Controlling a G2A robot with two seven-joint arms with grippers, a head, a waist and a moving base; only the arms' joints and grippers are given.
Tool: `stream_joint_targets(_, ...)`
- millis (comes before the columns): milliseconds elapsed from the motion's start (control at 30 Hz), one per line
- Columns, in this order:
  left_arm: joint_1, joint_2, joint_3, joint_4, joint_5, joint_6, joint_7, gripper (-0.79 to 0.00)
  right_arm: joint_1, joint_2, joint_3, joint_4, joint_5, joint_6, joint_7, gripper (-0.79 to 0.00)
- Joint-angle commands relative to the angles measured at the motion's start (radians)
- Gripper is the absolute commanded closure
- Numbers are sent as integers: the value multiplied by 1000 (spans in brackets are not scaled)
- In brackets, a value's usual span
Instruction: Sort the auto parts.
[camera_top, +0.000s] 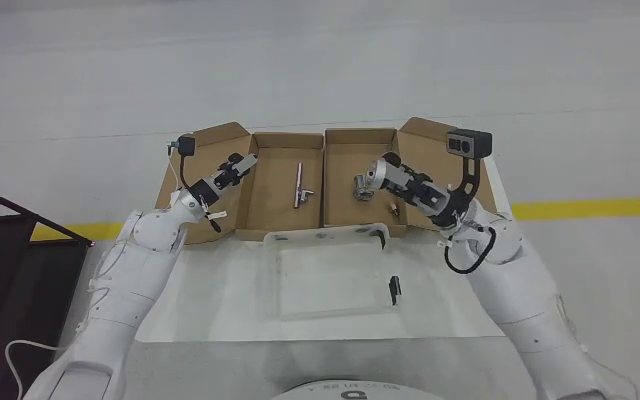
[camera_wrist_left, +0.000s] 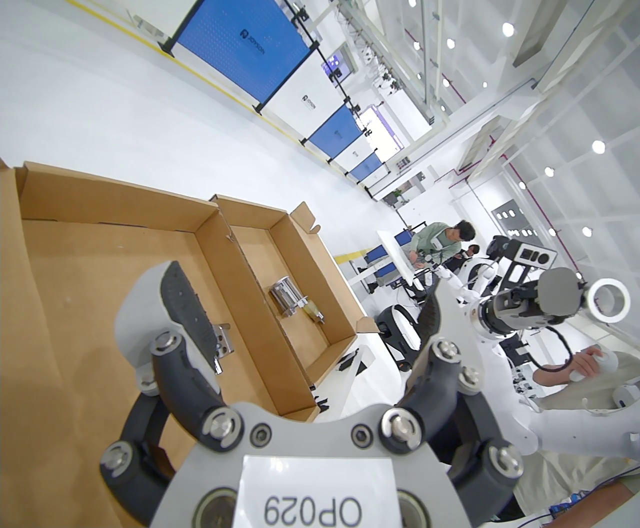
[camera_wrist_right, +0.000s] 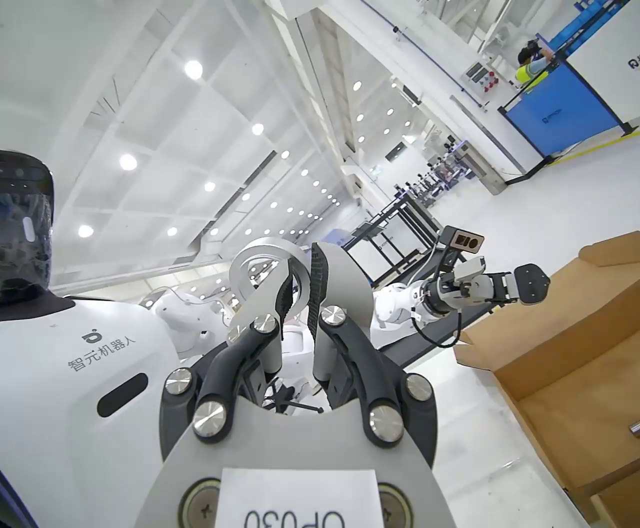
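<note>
metal ring (camera_wrist_right: 265, 246) in right end effector (camera_wrist_right: 301, 267)

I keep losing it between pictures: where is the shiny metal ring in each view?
Top view: metal ring in the right gripper, over a cardboard box.
Left wrist view: ring far off, in that gripper.
Right wrist view: ring close up, between its fingers.
Shared landmark: the cardboard boxes.

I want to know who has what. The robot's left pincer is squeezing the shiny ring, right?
Not quite: it is the right pincer that is squeezing the shiny ring, not the left. The right wrist view shows the ring clamped between its fingers. The left pincer is open and holds nothing.
</note>
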Motion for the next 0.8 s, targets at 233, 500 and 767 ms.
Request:
stream_joint_targets(233,0,0,0,0,0,0,0,-785,-41,27,188,4,-209,237,-87,0)
stream_joint_targets(500,0,0,0,0,0,0,0,-785,5,38,195,93,-441,544,-114,0)
stream_joint_targets(767,0,0,0,0,0,0,0,-785,149,24,6,235,-732,868,-95,0)
